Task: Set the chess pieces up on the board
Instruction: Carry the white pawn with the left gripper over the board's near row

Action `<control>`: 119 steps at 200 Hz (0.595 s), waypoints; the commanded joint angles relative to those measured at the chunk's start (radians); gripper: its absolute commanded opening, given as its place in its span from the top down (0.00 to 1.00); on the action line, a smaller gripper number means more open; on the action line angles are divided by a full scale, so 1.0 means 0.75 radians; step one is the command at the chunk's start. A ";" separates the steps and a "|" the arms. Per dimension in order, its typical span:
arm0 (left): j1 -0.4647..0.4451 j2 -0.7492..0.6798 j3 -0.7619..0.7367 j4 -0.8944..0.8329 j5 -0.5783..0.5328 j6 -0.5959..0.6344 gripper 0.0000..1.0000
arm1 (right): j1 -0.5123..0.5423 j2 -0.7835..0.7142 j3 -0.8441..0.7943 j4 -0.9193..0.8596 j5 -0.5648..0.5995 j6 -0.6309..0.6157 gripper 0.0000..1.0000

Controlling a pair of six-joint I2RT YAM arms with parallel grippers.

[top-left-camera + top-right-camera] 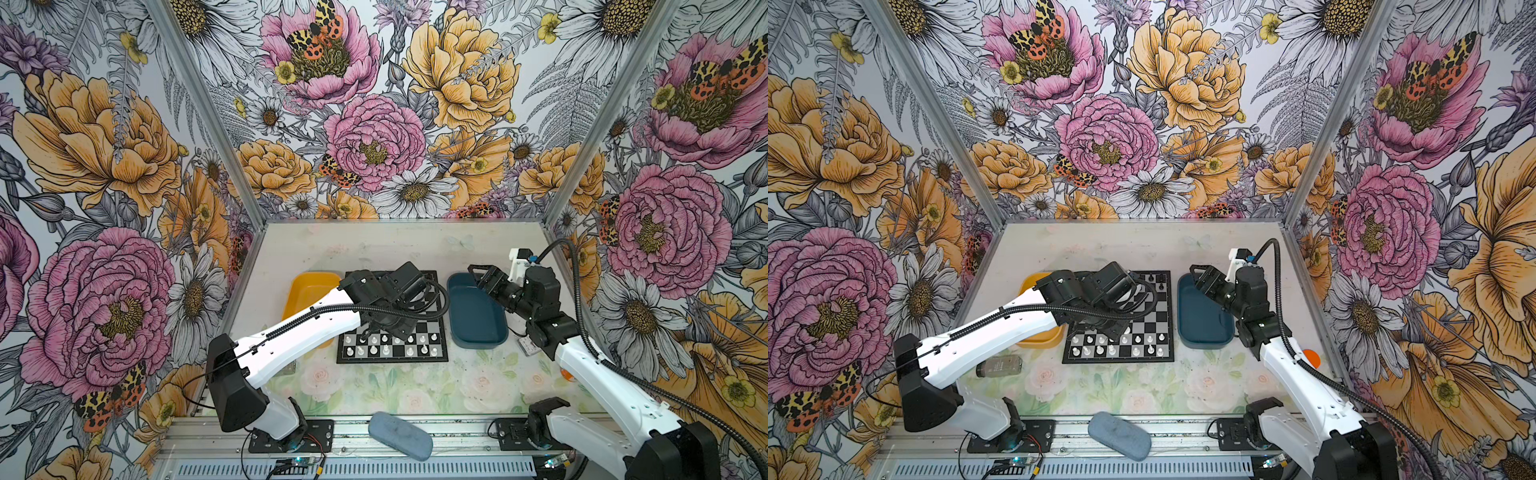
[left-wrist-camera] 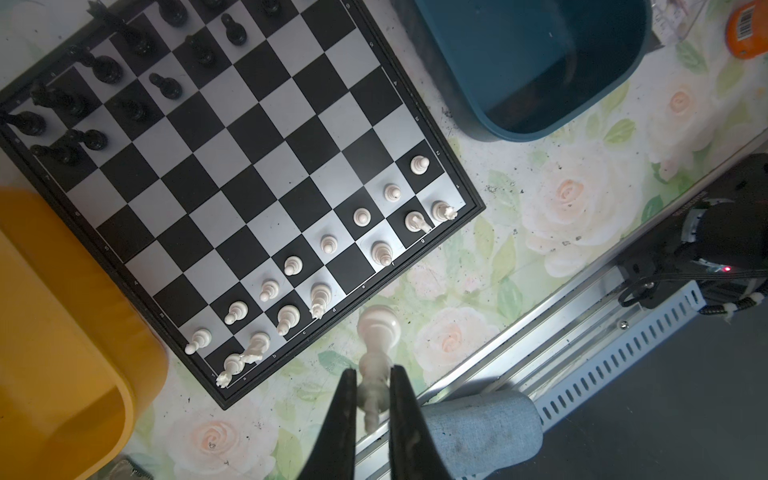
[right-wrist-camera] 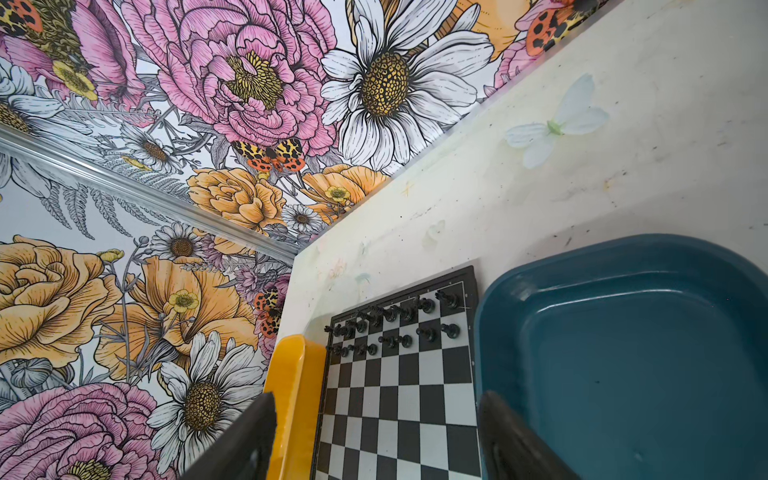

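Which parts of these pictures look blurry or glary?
In the left wrist view, the left gripper and the tall white plastic chess piece it holds are soft; the black and silver chessboard is sharp. In the right wrist view, the right gripper is blurred and the blue plastic tray shows rim glare.

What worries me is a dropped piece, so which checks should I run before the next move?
1. Left pincer shut on white piece: ok.
2. Back-row square on the board free: ok, bare.
3. White piece lined up over that square: cannot tell.
4. Eight pawns standing in their row: ok.
5. Right pincer open, nothing in it: ok.
6. Yellow tray emptied: cannot tell, the left arm hides part of it.
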 commanded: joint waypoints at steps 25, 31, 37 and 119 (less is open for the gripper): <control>-0.008 0.044 0.010 -0.045 0.023 -0.013 1.00 | -0.009 0.031 -0.042 0.032 -0.009 -0.016 0.22; -0.005 0.048 0.007 -0.045 0.019 -0.014 1.00 | -0.009 0.033 -0.048 0.039 -0.011 -0.012 0.22; -0.008 0.052 0.004 -0.046 0.015 -0.014 1.00 | -0.009 0.035 -0.052 0.042 -0.012 -0.009 0.22; -0.010 0.111 -0.034 -0.045 0.007 -0.019 1.00 | -0.009 0.060 -0.066 0.058 -0.017 -0.009 0.22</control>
